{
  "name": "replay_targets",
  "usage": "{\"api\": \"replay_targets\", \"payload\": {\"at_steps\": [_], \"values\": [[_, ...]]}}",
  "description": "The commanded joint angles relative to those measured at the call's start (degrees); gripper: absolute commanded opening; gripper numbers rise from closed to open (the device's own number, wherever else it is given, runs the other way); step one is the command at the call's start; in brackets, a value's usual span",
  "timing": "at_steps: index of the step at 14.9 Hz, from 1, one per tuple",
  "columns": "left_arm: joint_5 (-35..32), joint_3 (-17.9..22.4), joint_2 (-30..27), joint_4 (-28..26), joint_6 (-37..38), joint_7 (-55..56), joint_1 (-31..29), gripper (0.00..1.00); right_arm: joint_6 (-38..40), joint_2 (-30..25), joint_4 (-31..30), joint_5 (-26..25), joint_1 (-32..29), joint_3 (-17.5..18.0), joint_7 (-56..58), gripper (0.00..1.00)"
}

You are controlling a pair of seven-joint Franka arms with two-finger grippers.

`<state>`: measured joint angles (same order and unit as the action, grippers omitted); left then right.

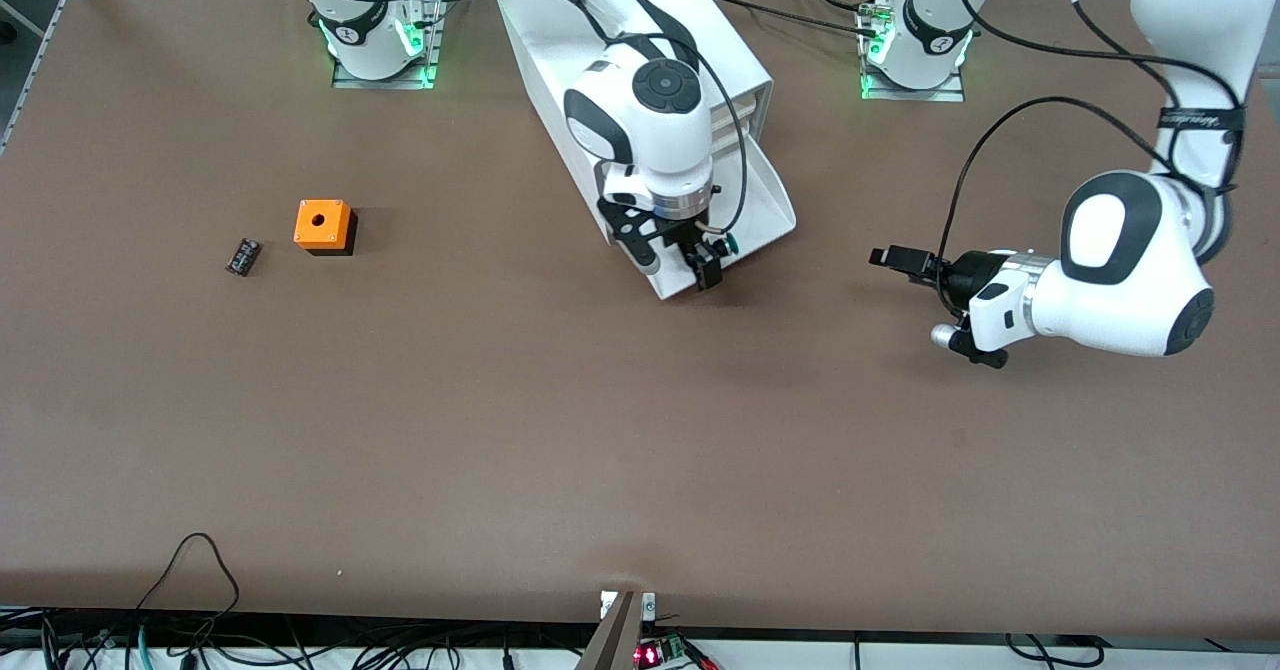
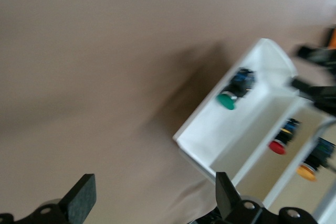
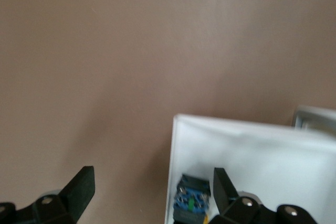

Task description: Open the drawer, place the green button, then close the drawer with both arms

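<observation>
In the front view we lose much of the drawer [image 1: 765,205] and most of the cabinet [image 1: 560,45] under the right arm [image 1: 640,110], and only a speck of the button [image 1: 731,244] shows beside the right tool [image 1: 690,265]. The left wrist view is motion-blurred toward its edge, where the right tool [image 2: 317,74] smears. Both wrist views cut their own tools' fingers [image 2: 79,198] [image 3: 79,190] at the frame edge.

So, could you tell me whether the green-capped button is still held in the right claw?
No, the button lies in the open drawer, with the right claw open over it.
</observation>
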<state>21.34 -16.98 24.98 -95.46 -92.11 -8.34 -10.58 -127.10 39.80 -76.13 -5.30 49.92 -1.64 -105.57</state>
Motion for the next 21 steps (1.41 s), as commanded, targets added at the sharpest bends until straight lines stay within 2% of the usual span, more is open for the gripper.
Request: {"api": "replay_targets", "payload": {"at_steps": [1,2,4,7,10,13,16,19,21], "values": [[-8.8,-0.2,0.9,1.6,0.3,12.8,4.8,1.00,2.6,-3.8,0.3,-0.5,-4.0,0.1,11.3,1.00],[-11.5,-0.2,1.0,1.1,-1.5,18.8,6.1,1.00,3.8,-4.6,-0.1,-0.4,-5.7,0.1,15.2,1.00],[-12.3,-0.2,1.7,-0.5,-5.3,30.8,8.8,1.00,6.7,-6.7,-0.5,-0.2,-8.9,0.2,25.0,1.00],[-15.4,-0.2,1.6,-6.6,-19.0,40.1,12.6,1.00,9.4,-10.3,-1.7,5.9,-14.7,0.1,40.5,1.00],[-17.9,-0.1,1.5,-12.5,-31.3,50.6,18.6,1.00,13.6,-13.4,-3.1,8.9,-20.7,0.1,52.9,1.00],[-19.0,-0.1,2.3,-15.3,-38.5,58.0,23.2,1.00,16.3,-17.1,-6.6,10.5,-26.3,0.1,66.6,1.00],[-19.0,-0.2,2.5,-16.6,-40.2,60.1,25.3,1.00,16.5,-23.1,-13.5,10.5,-30.8,-1.1,80.7,1.00],[-19.0,-2.1,2.5,-16.9,-39.9,62.1,26.1,1.00,16.6,-29.3,-19.4,10.4,-31.5,-5.7,92.6,1.00],[-19.0,-3.7,2.4,-17.7,-39.8,62.1,26.1,1.00,16.7,-32.8,-22.8,10.1,-31.5,-7.8,94.7,1.00]]}}
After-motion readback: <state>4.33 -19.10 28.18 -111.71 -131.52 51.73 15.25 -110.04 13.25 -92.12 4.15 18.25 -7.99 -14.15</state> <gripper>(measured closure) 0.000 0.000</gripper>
